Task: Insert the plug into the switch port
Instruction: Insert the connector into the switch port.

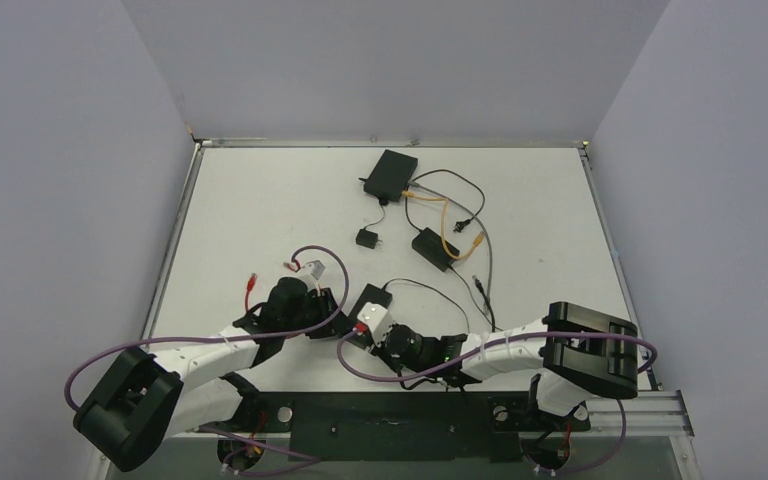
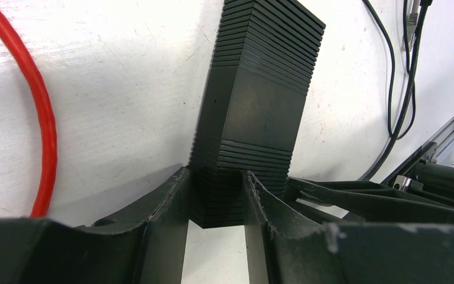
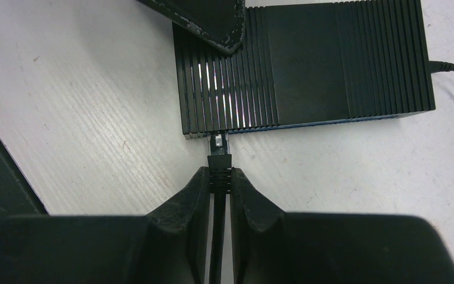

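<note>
plug (image 3: pixel 219 157) at switch (image 3: pixel 307 65) edge, on table (image 3: pixel 94 118)

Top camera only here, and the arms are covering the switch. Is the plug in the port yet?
Observer: Not fully. In the right wrist view the plug, pinched in the right gripper, has only its tip at the edge of the switch.
Operator: Is the other arm steadying it?
Observer: Yes. The left wrist view shows the left gripper with a finger against each side of the switch's near end.
Operator: Is the plug lined up?
Observer: In the right wrist view it points squarely at the long side, close to one corner.
</note>
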Robot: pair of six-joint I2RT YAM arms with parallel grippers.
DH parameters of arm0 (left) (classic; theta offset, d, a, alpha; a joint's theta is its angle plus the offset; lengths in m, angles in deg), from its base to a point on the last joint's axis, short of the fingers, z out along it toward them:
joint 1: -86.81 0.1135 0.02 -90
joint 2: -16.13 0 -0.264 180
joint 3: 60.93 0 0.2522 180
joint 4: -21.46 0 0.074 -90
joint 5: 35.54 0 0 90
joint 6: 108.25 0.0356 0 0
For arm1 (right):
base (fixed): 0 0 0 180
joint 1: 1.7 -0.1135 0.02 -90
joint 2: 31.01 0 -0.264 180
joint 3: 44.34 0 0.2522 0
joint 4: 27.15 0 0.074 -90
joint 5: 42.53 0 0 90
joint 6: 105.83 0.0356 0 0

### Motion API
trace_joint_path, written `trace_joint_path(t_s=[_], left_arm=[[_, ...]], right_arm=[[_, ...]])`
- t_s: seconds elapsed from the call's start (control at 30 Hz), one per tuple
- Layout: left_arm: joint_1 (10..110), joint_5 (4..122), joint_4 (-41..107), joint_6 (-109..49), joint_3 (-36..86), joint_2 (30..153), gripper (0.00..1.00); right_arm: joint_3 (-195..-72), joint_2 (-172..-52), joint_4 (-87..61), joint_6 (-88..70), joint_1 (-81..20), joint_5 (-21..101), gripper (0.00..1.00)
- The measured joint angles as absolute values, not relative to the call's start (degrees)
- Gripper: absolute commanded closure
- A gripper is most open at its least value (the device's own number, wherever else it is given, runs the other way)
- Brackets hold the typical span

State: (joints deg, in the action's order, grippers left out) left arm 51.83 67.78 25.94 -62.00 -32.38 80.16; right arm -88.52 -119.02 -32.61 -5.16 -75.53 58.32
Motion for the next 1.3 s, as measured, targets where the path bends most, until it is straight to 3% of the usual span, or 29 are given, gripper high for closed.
trace_joint_path(t_s=[0.6, 1.0, 1.3], left_arm=[[49.95, 64.15, 23.49, -62.57, -32.77, 80.29, 0.68], [47.94, 64.68, 30.16, -61.30, -30.15, 79.68, 0.65], [46.36, 64.98, 40.89, -60.97, -25.19, 78.36, 0.48]], right_arm=[[-88.93, -119.02, -32.02, -8.17, -71.81, 53.23, 1.00], [-89.04, -116.66, -26.90, -6.16, -71.46, 50.45, 1.00], [-87.95, -115.59, -26.99, -4.59, -72.27, 48.48, 1.00]])
